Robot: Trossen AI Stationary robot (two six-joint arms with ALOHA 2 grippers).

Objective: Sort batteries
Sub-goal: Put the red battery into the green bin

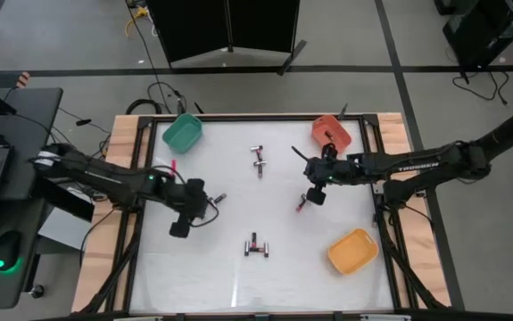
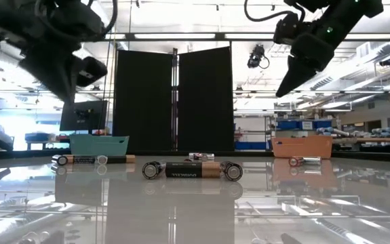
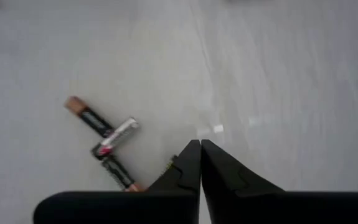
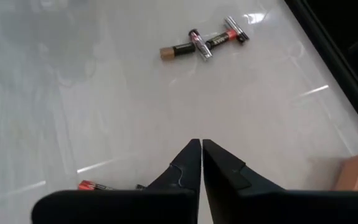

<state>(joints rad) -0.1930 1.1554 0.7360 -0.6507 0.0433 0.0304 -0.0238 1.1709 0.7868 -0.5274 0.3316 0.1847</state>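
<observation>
The right gripper is seen pinched closed, empty; a red-banded battery lies just beside it. Fingers should be opened before being lowered astride.

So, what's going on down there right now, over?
Left gripper shut, empty, above table. Right gripper shut, empty, over a battery. Batteries scattered on the table, one seen in the red-orange bin. Nothing in the way.
</observation>
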